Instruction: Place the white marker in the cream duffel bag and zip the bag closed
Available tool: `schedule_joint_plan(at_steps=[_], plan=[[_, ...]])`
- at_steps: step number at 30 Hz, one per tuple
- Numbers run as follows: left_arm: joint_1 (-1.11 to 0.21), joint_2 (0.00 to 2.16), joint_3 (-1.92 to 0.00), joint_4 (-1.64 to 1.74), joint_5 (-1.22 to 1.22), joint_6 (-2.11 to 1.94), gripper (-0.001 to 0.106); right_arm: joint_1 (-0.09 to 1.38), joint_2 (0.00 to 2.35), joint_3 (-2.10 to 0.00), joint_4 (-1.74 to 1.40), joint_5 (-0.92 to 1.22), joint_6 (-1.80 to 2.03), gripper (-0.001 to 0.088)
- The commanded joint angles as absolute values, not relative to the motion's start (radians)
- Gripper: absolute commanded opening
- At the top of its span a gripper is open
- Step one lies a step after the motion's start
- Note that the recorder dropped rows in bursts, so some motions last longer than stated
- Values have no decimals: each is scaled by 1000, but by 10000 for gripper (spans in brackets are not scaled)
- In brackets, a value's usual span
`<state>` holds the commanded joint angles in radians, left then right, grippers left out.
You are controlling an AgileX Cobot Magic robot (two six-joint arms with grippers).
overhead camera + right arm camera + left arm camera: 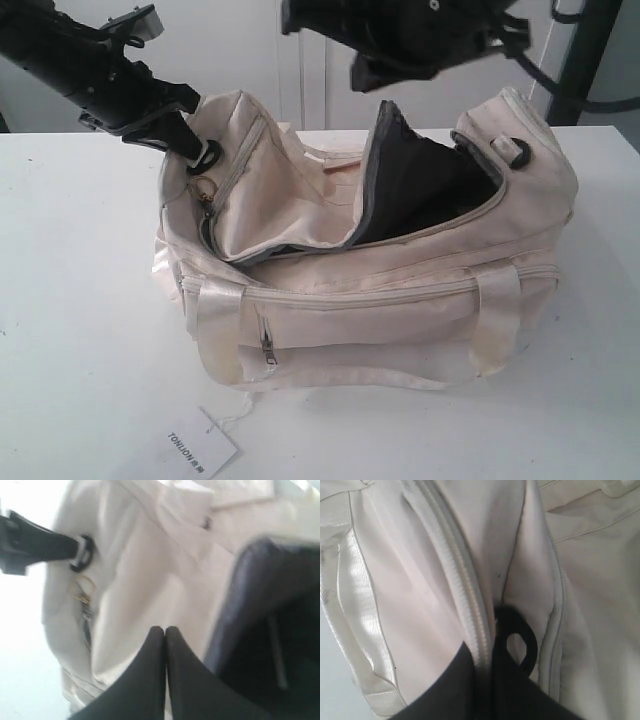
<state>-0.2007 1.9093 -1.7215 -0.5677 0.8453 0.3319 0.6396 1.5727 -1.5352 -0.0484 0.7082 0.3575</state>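
- The cream duffel bag (400,310) sits on the white table (80,300) with its top unzipped. The flap is folded back, so you can see the dark lining.
- The left gripper (195,150) is at the bag's left end, right by the black ring (208,155). In the left wrist view its fingers (450,695) are pinched narrow with the zipper tape running between them, so it's got hold of the bag there.
- The right gripper (362,78) hangs above the opening, partly cut off by the top edge. In its own view the jaws are pressed together on nothing.
- The white marker: honestly can't make it out. There's a thin grey streak (277,650) inside the dark interior, but it's too blurry to call.
- The gold ring pull (203,190) dangles near the left end.
- A paper tag (200,447) lies on the table in front of the bag.
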Motion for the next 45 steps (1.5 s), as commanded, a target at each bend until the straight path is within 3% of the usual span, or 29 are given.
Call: schedule_joint_plan(at_steps=[6,18,28,35,45], plan=[[-201,1909,-1722,-568,841,332,0,637,1730,-1567,-84,729,362,0],[-201,1909,-1722,-453,868,251,0,637,1759,-1597,-449,1221,433,0],[-201,1909,-1722,-443,919,182,0,637,1750,-1597,-400,1221,423,0],[-201,1909,-1722,-474,946,217,0,637,1664,-1597,-73,973,441,0],[-201,1909,-1722,-599,951,242,0,637,1611,-1597,87,925,337,0]])
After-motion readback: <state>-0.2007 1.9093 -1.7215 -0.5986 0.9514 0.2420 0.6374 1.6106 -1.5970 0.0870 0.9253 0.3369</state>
